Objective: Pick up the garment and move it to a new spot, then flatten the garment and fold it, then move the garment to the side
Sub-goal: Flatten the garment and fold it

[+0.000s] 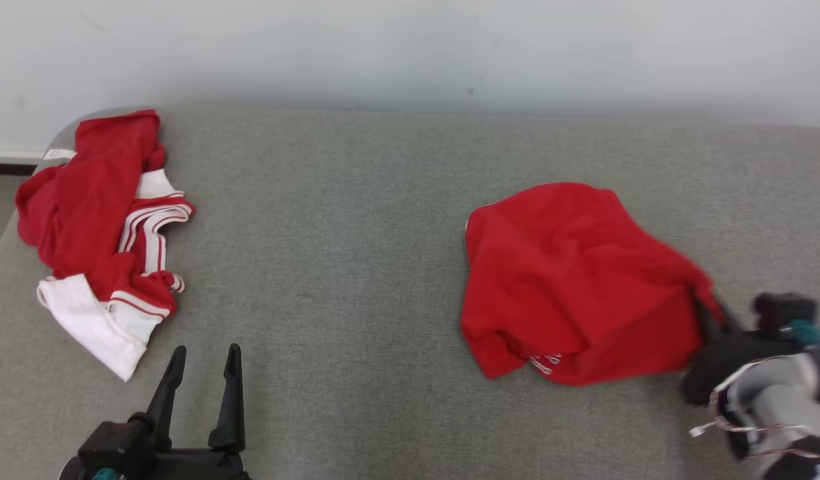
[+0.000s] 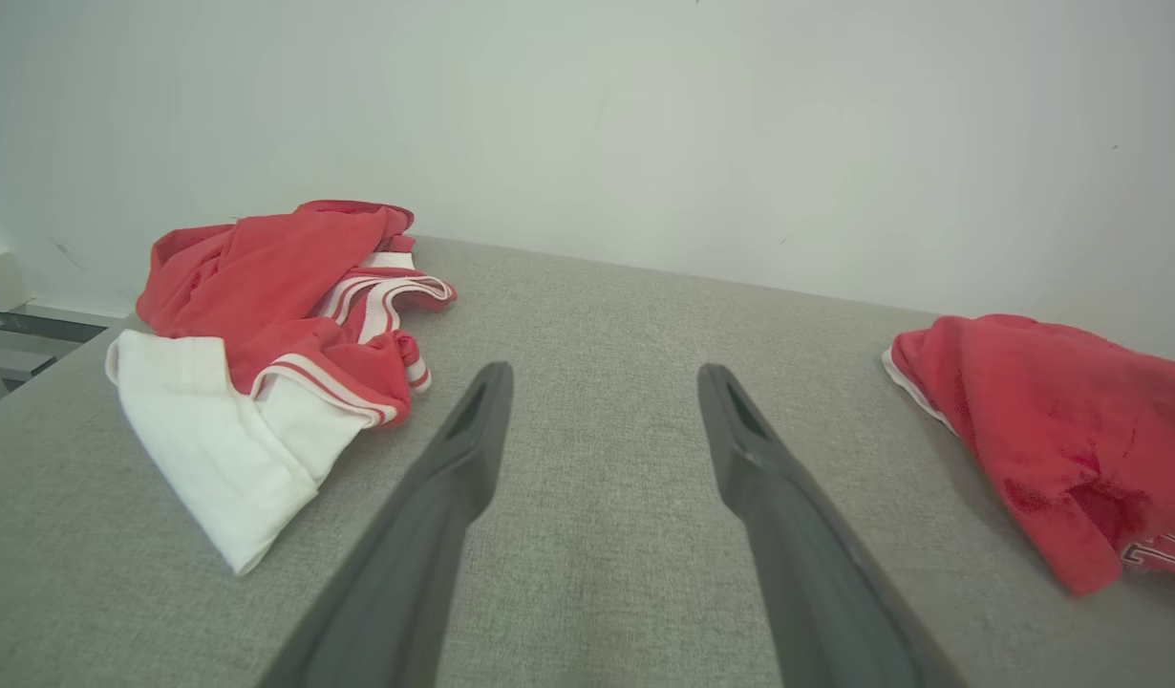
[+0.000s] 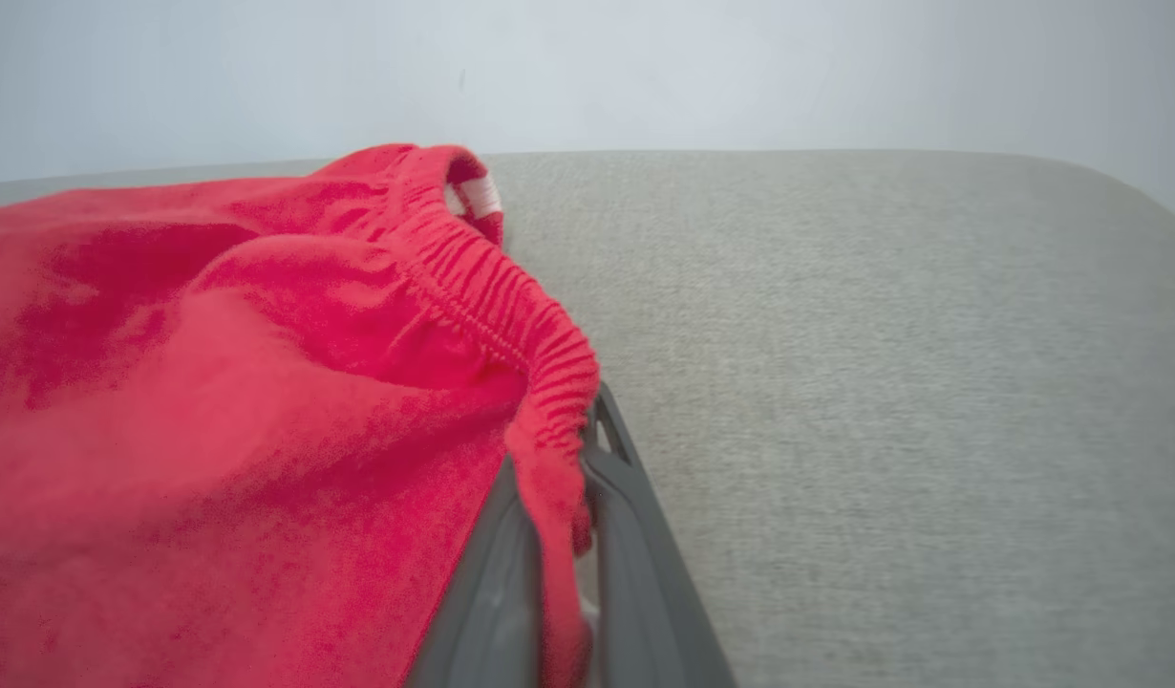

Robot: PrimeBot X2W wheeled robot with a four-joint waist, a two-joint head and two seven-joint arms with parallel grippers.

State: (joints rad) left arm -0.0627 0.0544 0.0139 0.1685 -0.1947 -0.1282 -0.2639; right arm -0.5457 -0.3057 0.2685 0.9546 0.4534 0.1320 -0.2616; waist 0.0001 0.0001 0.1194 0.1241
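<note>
The garment [image 1: 570, 280] lies pinched between right fingers [image 3: 635, 545]; left fingers [image 1: 231, 393] gape empty near red-and-white clothing [image 1: 97, 227].

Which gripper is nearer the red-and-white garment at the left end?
Left. The left gripper is open just beside the red-and-white garment, not touching; the right gripper is far across, shut on the plain red garment.

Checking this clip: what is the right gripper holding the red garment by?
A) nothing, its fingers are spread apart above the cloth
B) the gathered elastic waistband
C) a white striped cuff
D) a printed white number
B: the right wrist view shows the right gripper pinching the red garment by its elastic waistband.
</note>
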